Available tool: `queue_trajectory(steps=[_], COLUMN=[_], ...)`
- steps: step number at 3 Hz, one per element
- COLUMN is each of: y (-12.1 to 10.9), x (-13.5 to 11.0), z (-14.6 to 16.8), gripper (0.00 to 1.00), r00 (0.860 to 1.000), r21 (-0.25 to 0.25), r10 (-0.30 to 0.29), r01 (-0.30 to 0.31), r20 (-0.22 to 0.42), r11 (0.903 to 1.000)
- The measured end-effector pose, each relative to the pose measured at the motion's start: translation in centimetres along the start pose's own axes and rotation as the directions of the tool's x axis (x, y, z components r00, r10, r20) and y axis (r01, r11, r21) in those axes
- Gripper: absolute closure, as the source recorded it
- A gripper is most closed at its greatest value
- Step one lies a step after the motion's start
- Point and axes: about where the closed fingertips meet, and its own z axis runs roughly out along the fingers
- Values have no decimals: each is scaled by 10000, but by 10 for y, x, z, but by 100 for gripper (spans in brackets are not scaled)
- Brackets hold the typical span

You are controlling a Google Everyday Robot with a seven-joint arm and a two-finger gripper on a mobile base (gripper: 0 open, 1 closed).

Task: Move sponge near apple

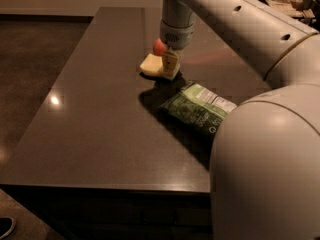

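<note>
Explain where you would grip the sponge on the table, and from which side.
Grip the sponge across its narrow width, coming straight down from above. It lies flat on the table, a low soft block, so side approaches offer little to hold. The gripper is there, pointing down at the end nearer the green bag, with the apple close behind it.

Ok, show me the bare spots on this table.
Bare: the broad stretch of table left of the sponge and green bag, down to the near edge. Crowded: farther back, where the gripper is at the sponge beside the apple, green bag just in front.
</note>
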Motion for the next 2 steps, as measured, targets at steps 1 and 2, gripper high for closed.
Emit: queue_trajectory(steps=[1, 2], y=[-1, -1], x=[-2, -2], z=[3, 3], gripper=[0, 0], r00=[10000, 10000], r21=[39, 40], r10=[-9, -9], r01=[8, 9], r20=[59, 59], r11=[10000, 10000])
